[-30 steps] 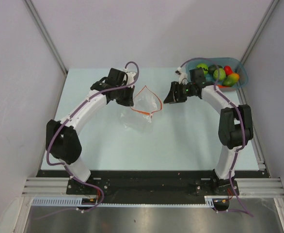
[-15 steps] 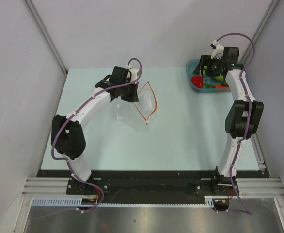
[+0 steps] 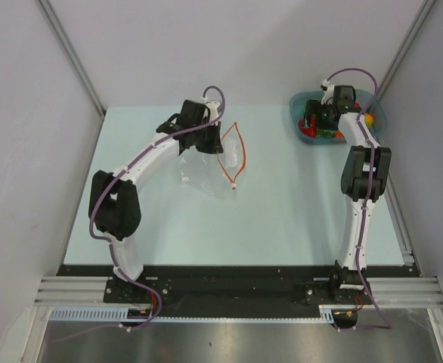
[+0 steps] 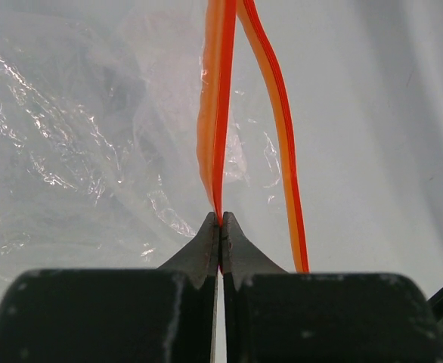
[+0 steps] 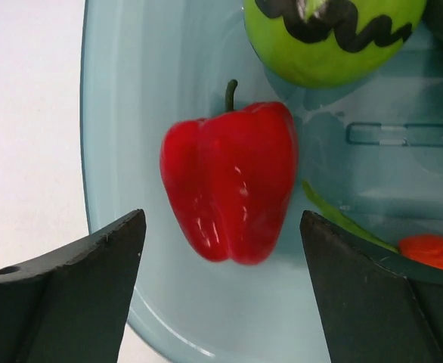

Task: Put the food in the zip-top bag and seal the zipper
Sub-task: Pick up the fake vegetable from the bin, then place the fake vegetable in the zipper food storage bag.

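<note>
The clear zip-top bag lies at the table's middle back, its red-orange zipper standing open in a loop. My left gripper is shut on one strip of the zipper; the other strip hangs free to the right, the crinkly bag behind. My right gripper is open above the teal tray, its fingertips either side of a red toy pepper, not touching it. A green ball with black marks and an orange-red piece lie nearby.
The teal tray's wall curves left of the pepper at the back right corner. White enclosure walls stand on three sides. A metal rail holds the arm bases at the near edge.
The right arm swung from beside the bag to the tray and lowered over the red pepper. The left gripper shifted right and back with the zipper strip, narrowing the bag's mouth loop.
</note>
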`<state>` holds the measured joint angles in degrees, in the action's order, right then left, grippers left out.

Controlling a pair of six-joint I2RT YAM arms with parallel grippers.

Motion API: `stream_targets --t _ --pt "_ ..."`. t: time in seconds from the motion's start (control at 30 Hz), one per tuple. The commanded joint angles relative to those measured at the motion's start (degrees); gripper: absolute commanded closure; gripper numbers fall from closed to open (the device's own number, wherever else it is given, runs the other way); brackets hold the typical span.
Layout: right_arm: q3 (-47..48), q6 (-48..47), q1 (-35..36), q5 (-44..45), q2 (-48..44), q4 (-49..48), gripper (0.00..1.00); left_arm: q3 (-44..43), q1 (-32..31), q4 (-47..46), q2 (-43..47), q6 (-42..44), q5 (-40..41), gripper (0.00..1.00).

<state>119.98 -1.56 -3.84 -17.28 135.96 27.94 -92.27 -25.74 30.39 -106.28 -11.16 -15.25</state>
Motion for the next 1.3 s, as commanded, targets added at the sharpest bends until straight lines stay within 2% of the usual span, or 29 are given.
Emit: stream_targets --t 0.0,0.4,0.53,0.57,0.67,0.7,0.8,1.07,1.23,1.27 --pt "3.85 -0.11 1.11 1.11 1.41 -4.47 0.12 -3.53 -0.37 -4.11 -1.03 -1.94 -2.07 0.98" --pt "7.37 -1.51 1.55 2.51 5.98 -5.45 0.11 -5.38 -0.28 -8.42 -4.55 -6.24 -4.79 0.94" --pt "9.3 -2.22 1.55 2.69 7.04 -4.48 0.13 -7.04 -0.28 -9.21 -6.83 -8.43 -5.67 0.94" --pt "9.39 -2.39 1.46 2.69 7.04 -4.3 0.15 -7.4 -0.28 -9.21 -7.27 -8.96 -6.11 0.95" --pt "9.57 -2.39 1.11 2.16 5.99 -4.13 0.39 -8.54 -0.28 -9.91 -8.41 -10.28 -6.81 0.95" --pt "9.57 -2.48 0.94 1.81 5.03 -3.95 0.52 -8.8 -0.28 -10.0 -8.5 -10.72 -7.08 0.96" --pt "9.39 -2.66 0.67 0.4 1.96 -3.77 0.69 -9.86 -0.28 -10.97 -9.3 -11.95 -7.43 0.96" --pt "7.37 1.29 -0.47 -3.19 -7.54 -4.74 0.82 -10.47 0.25 -14.92 -10.96 -18.98 -11.64 0.97" --pt "3.25 8.58 -0.65 -15.13 -17.01 -5.96 0.84 -8.9 0.77 -20.71 -11.14 -25.57 -17.08 0.99" --pt "-1.11 12.94 -0.56 -17.59 -19.13 -7.19 0.84 -8.72 1.04 -21.59 -11.23 -26.8 -17.88 1.0"
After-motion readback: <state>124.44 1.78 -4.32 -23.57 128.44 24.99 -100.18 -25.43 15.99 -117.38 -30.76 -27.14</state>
